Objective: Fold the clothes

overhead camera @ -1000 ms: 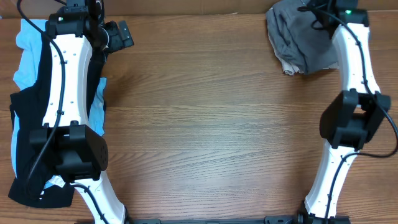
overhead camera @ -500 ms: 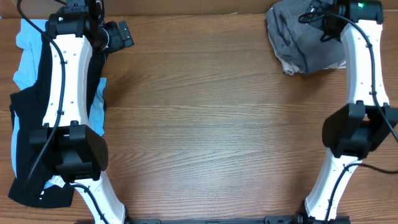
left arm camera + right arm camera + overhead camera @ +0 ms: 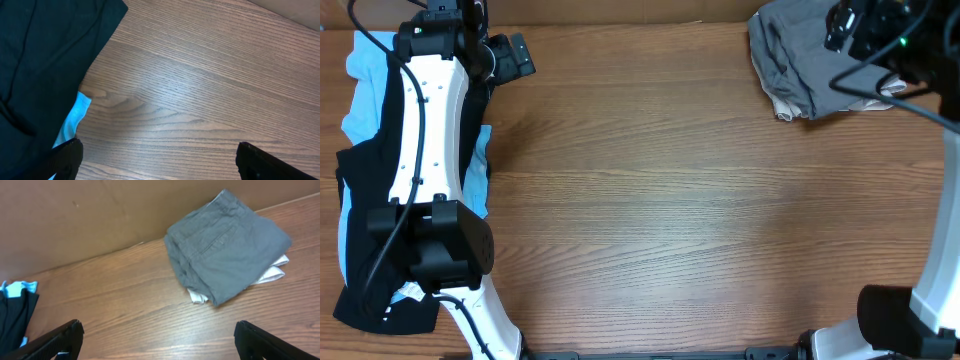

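Note:
The grey-brown shorts [image 3: 798,62] lie folded in a compact pile at the table's far right corner, with pale lining showing at the lower edge. They also show in the right wrist view [image 3: 225,247], well ahead of the fingers. My right gripper [image 3: 873,27] is raised above the pile's right side, open and empty; in its own view [image 3: 159,340] the jaws are spread wide over bare wood. My left gripper [image 3: 512,55] is at the far left, open and empty, and in its own view [image 3: 159,160] it hangs over bare wood.
A black garment [image 3: 360,200] lies on a light-blue one [image 3: 365,90] along the left edge, under the left arm; both show in the left wrist view [image 3: 45,65] [image 3: 75,117]. A brown wall [image 3: 100,215] stands behind the table's far edge.
My right arm has risen and swung to the right, and its wrist is now closer to the overhead camera. The shorts and the left arm have not moved.

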`<state>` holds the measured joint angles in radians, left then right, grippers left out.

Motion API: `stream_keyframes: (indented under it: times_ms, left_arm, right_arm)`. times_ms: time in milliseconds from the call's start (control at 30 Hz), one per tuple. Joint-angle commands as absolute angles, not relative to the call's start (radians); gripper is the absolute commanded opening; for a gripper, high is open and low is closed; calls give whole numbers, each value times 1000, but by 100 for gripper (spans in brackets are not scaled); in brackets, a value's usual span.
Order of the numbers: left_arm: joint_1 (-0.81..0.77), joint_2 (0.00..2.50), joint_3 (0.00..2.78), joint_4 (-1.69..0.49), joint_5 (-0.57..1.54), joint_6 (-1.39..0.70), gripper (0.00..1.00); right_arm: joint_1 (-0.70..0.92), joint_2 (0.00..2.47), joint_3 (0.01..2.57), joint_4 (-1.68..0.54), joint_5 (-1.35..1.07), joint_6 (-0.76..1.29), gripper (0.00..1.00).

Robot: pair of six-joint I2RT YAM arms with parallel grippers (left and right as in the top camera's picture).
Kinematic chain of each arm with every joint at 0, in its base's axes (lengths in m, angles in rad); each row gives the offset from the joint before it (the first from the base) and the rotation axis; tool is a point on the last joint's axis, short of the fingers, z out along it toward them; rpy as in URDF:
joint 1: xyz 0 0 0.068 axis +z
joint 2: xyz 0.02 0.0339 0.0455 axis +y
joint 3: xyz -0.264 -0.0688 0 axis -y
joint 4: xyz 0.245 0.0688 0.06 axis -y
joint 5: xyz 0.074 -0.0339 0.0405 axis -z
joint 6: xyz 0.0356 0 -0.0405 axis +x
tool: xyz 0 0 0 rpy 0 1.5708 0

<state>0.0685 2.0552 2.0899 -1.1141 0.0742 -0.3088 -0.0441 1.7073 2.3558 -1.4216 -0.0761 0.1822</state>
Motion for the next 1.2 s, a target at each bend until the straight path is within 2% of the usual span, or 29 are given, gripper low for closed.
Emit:
stream_keyframes:
  times_ms: [0,300,633,867,1000,1167]
  left_arm:
    - [65,2040,2108,-1114,70,-321,100]
    - [65,2040,2108,-1114,71,-321,100]
    - [65,2040,2108,-1114,71,-321,100]
    - [65,2040,2108,-1114,71,-321,100]
    - [65,2040,2108,-1114,71,-321,100]
    - [65,2040,2108,-1114,71,-321,100]
  right_arm:
    - [-40,1727,2358,-1427,-91,171,100]
    - [-40,1729,2357,-1569,-43,163,100]
    - [-33,1722,2355,-1590,-46,155,100]
    - [5,1622,2243,-1400,-35,155,100]
    - [19,1503,2042,-1199,-35,155,100]
    - [33,1288,1674,-908,-35,155,100]
